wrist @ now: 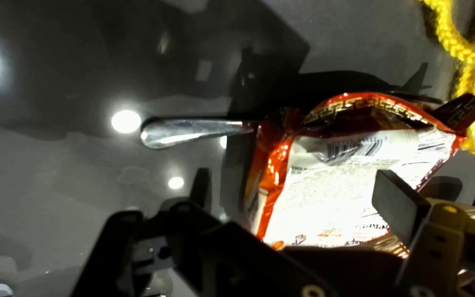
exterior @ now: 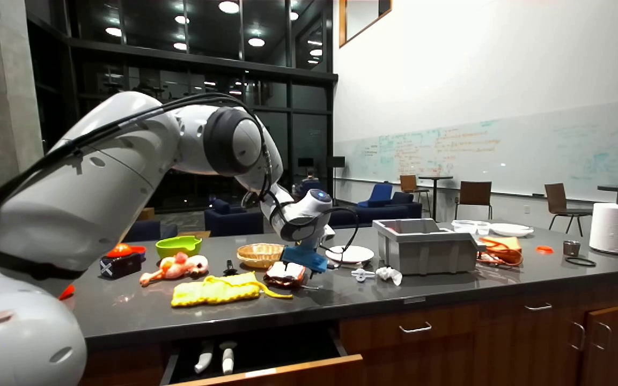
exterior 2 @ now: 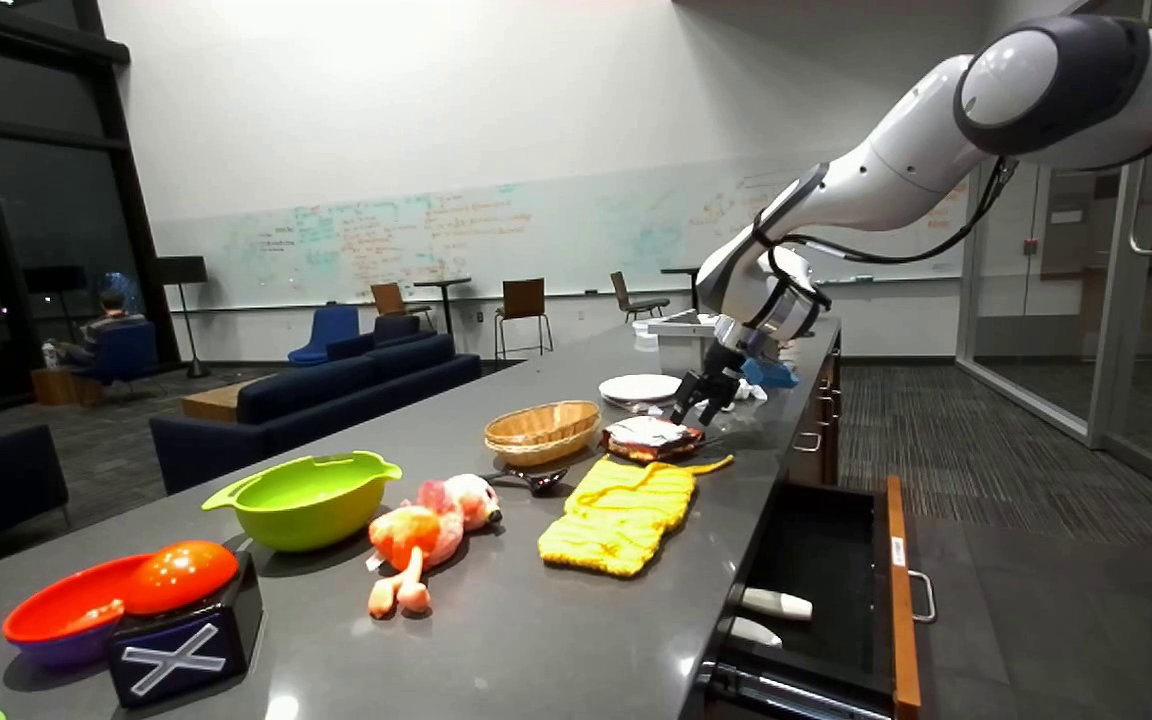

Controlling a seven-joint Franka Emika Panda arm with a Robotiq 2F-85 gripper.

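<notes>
A red and white foil packet [wrist: 332, 181] lies on the dark counter, its printed, barcoded back facing up. My gripper [wrist: 301, 196] is open above it in the wrist view, one finger to the packet's left and the other over its right part; nothing is gripped. Both exterior views show the gripper [exterior 2: 694, 412] low, close to the packet [exterior 2: 648, 432]. Whether a fingertip touches the foil, I cannot tell. A silver utensil handle [wrist: 192, 132] sticks out at the packet's left edge; its other end is hidden. Beside the packet lies a yellow knitted piece [exterior: 215, 290].
A wicker basket [exterior 2: 541, 435], a white plate [exterior: 349, 254] and a grey bin [exterior: 427, 254] stand nearby. Further along are a pink plush toy [exterior 2: 436, 530], a green bowl [exterior 2: 306, 500] and a black box [exterior 2: 186, 640]. Below the counter edge, a drawer [exterior 2: 836, 560] stands pulled out with white-handled items.
</notes>
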